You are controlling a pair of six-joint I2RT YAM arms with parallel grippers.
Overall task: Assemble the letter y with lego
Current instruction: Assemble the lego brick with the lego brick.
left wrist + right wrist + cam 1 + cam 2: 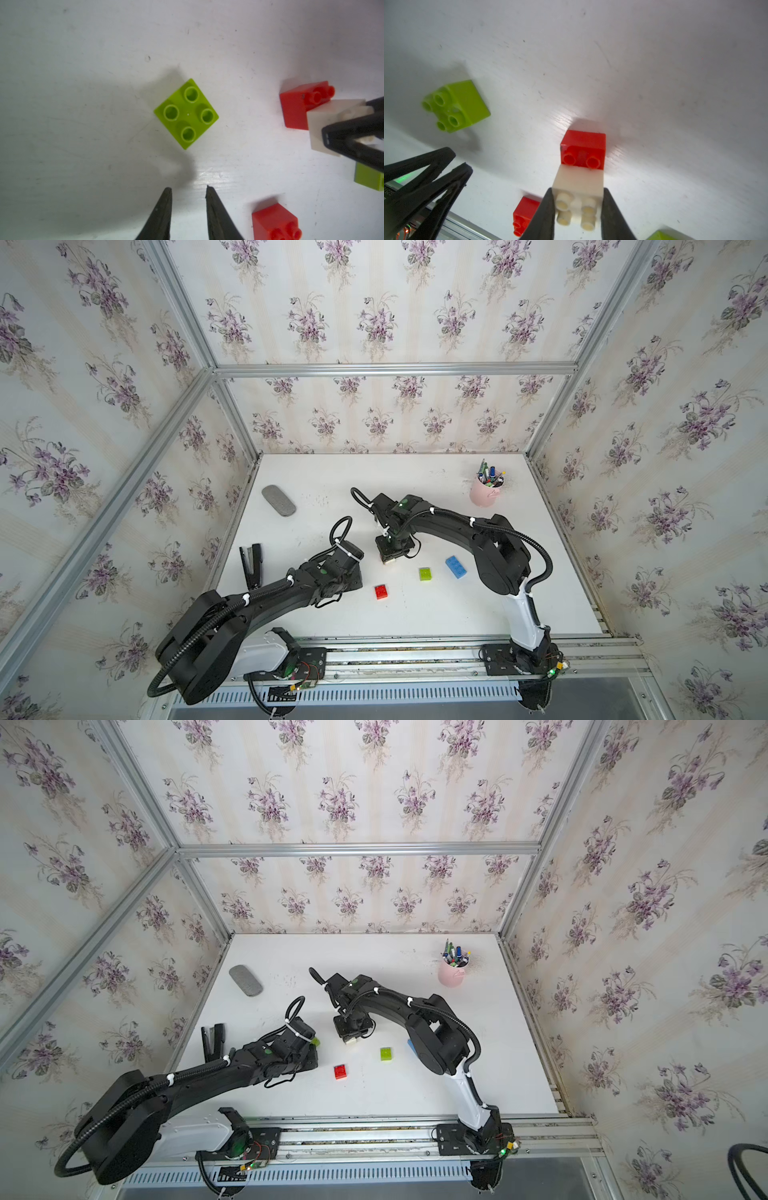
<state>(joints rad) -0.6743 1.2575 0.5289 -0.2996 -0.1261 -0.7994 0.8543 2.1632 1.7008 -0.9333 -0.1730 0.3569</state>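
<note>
**Y build: first joint in hand, nothing else assembled**

Right claw (pixel 578 191) is clamped on the white brick (pixel 578 178), one finger on each side, studs up. White overlaps the near half of a red brick (pixel 583 143), which sits on the table (pixel 415 614). I can't tell whether white is pressed onto red's studs or just hovering above them.

Left claw (pixel 188 189) has a narrow gap between its jaws and nothing in it. It's low over the table, pointed at a green brick (pixel 186 113) that lies corner-on to it and clear of the tips.

The other pieces are loose and well apart in a top view: spare red (pixel 381 591), second green (pixel 424 573), blue brick (pixel 456 566). There's no Y yet.

My read is that the step is mating white to red, very early in the task.

Next move needs:
- Right: square white over red's studs and push straight down. Red is unsupported, so a skewed push will probably skate it.
- Left: either brace red, or open wider and rotate to meet green's flat sides (the current gap looks too tight for it).
</note>
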